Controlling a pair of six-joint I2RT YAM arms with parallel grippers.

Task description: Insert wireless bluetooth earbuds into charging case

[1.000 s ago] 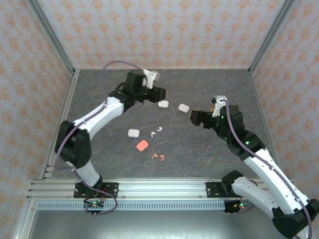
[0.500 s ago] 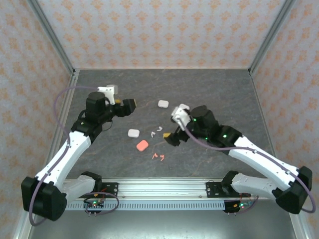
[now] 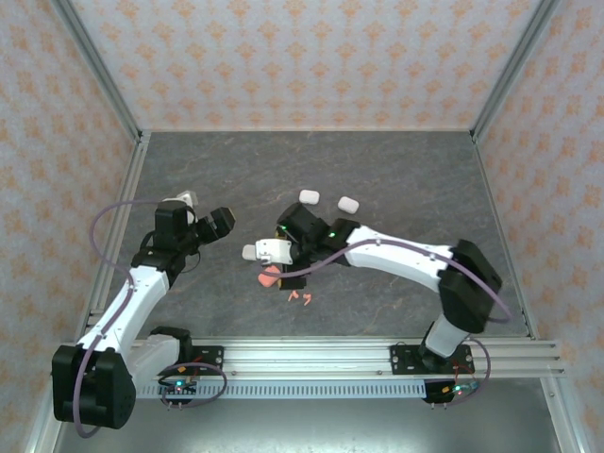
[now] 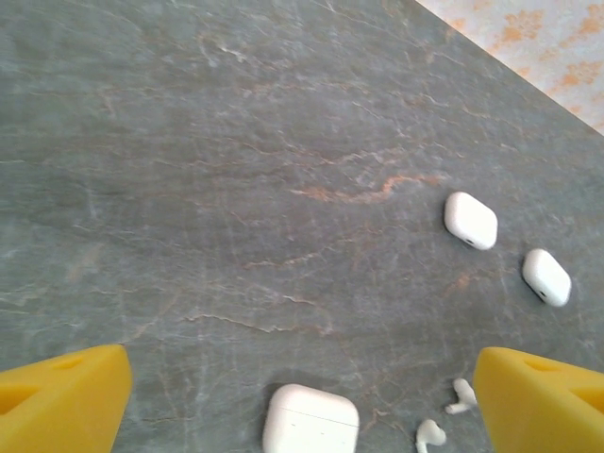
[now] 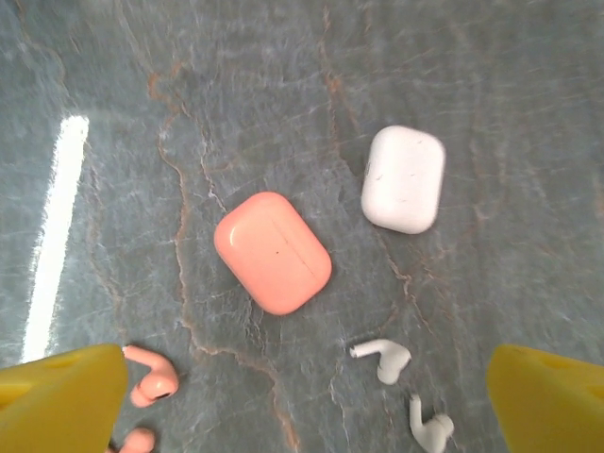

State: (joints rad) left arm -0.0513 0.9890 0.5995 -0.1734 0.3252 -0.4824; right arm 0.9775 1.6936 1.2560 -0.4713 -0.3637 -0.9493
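The table (image 3: 396, 170) is a grey, stone-like slab veined with faint orange and white lines, walled by pale patterned panels (image 3: 311, 57). The left gripper (image 3: 215, 224) hovers over its left half, jaws spread wide and holding nothing. Its yellow wedge-shaped fingertips (image 4: 66, 401) frame part of the table in the left wrist view. Ahead of them lie three white cases (image 4: 470, 220), smooth rounded pebbles of glossy plastic. Two sit near each other, well apart from the nearest, which shows a thin lid seam. Just right of that nearest case lie two white earbuds (image 4: 462, 396), tiny bent stemmed pieces, loose on the table.

The right gripper (image 5: 302, 396) hangs over the middle of the table, jaws likewise released and empty. Beneath it a pink case (image 5: 273, 252), salmon-coloured and rounded, lies near a white case without touching it. Two pink earbuds (image 5: 151, 377) with bulbous heads lie close together at the lower left of the right wrist view. All earbuds seen lie outside the cases, and every case seen is closed.
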